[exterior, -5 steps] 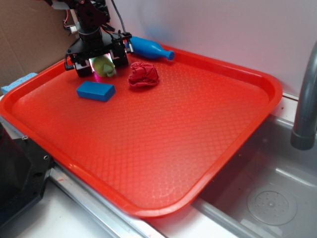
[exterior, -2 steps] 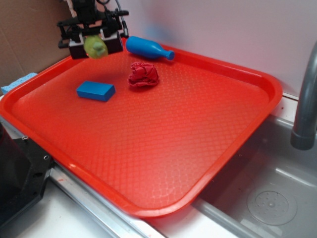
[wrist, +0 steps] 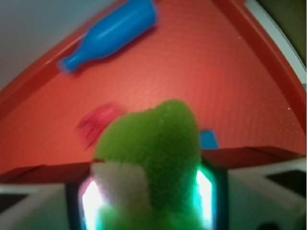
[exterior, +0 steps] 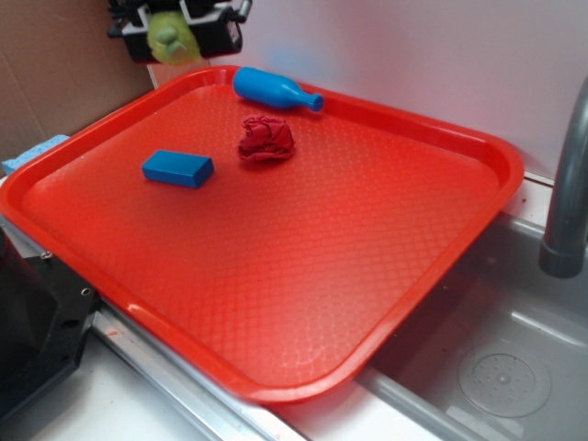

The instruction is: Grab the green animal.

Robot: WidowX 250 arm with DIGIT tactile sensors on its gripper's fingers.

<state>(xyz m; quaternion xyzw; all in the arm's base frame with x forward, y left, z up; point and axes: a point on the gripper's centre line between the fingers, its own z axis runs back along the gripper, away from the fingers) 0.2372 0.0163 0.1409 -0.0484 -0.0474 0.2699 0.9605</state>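
Exterior: we lift the green animal (exterior: 171, 39) clear of the red tray (exterior: 441, 276), our gripper (exterior: 175, 37) now higher, at eleven o'clock, clamped on it. Wrist: the toy (wrist: 153, 158) fills the jaws, blue bottle (wrist: 108, 33) far below — the grab looks done.

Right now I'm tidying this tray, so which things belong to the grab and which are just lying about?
Part of the job:
green animal, lifted clear of the tray
gripper, shut on it

Just lying about:
blue bottle, on its side
red cloth wad
blue block
red tray
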